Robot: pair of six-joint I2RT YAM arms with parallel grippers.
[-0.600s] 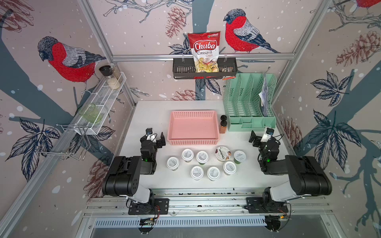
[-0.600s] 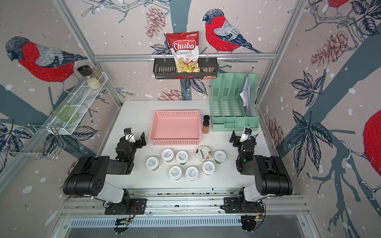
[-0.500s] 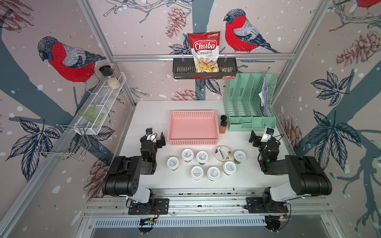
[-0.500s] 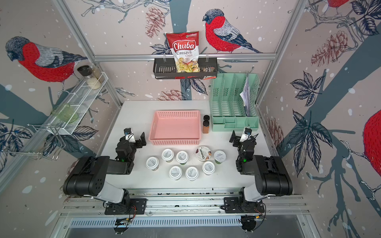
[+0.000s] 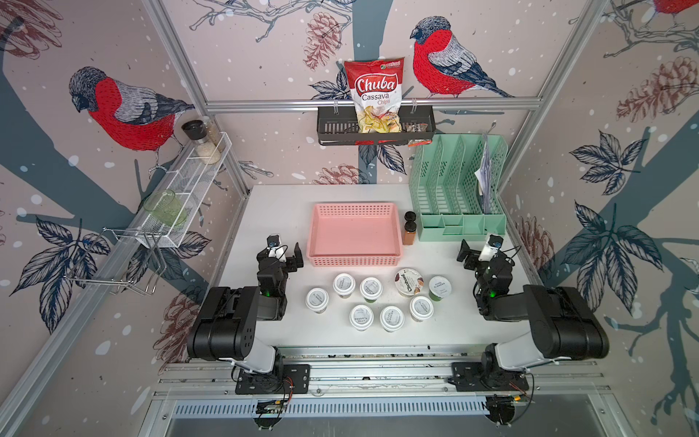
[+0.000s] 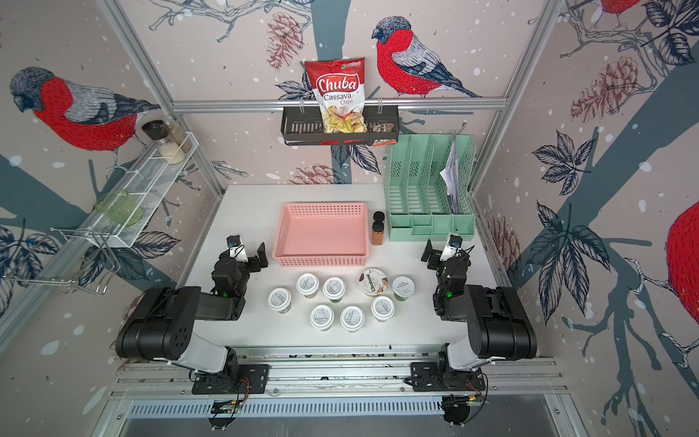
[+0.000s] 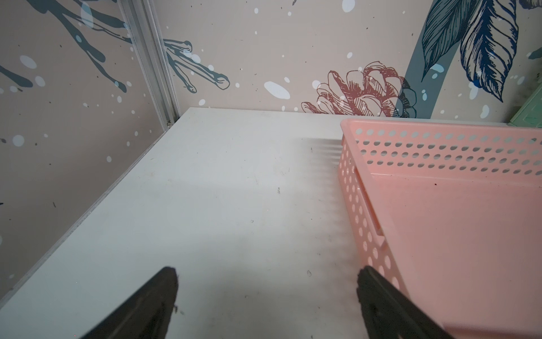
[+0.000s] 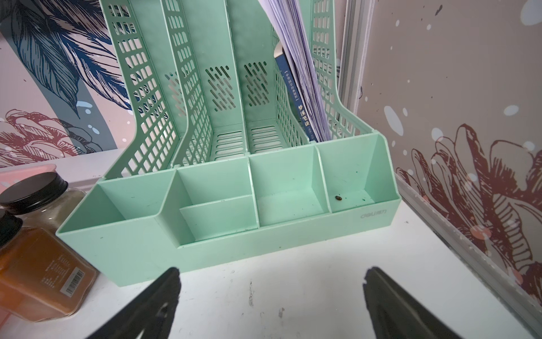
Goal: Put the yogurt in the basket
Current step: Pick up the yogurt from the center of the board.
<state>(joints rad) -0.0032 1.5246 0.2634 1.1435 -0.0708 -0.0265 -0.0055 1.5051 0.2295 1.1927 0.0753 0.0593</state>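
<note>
enclosing white table (image 5: 280,212): bird-patterned walls (image 5: 264,151).

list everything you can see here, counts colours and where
table: 1, white, centre of cell
basket: 1, pink, mid-table, empty
yogurt cups: 7, white lids, table in front of basket
Chobani yogurt cup: 1, white-and-brown lid, among those cups
file organiser: 1, mint green, table's back right
papers: 1 sheaf, white, organiser's rightmost slot
spice jars: 2, black caps, between basket and organiser
rack: 1, black, back rail
chips bag: 1, red-and-white, in rack
wire shelf: 1, white, left wall
glass: 1, green, on wire shelf
left claw: 1, black, open, left of basket
right claw: 1, black, open, before organiser
</note>
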